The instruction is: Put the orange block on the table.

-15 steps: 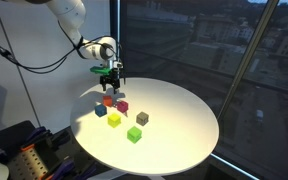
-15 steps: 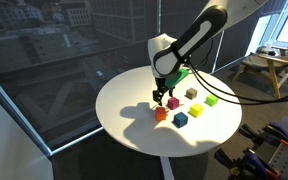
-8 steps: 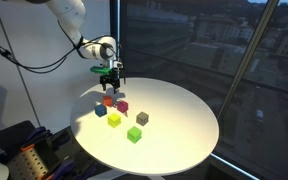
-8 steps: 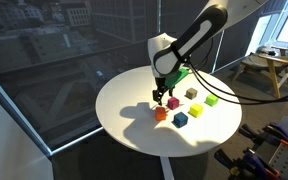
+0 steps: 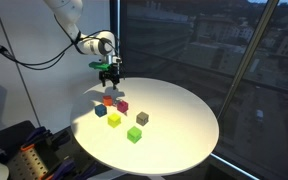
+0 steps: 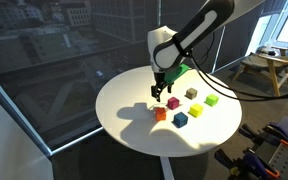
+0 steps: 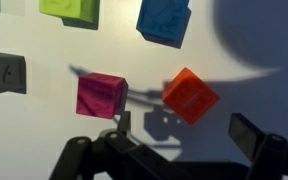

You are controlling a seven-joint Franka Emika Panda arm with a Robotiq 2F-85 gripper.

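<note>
The orange block [image 5: 108, 100] rests on the cream-white round table [image 5: 179, 125], next to a magenta cube [image 5: 122, 106] and a dark blue cube [image 5: 101, 111]. My gripper [image 5: 111, 79] hangs open and empty a short way above the orange block. In the wrist view the orange block [image 7: 190, 95] lies on the tabletop between and beyond my spread fingers, the gripper [image 7: 184, 140] not touching it. The magenta cube [image 7: 101, 94] is to its left and the blue cube [image 7: 164, 20] is further off. The other exterior view shows the orange block [image 6: 161, 114] below the gripper [image 6: 160, 97].
A yellow cube [image 5: 114, 121], a green cube [image 5: 134, 134] and a grey-green cube [image 5: 142, 118] lie nearby on the table. A window wall runs behind the table. A grey cube [image 7: 4, 72] shows at the left of the wrist view.
My gripper has risen slightly above the orange block. The blocks have not moved.
</note>
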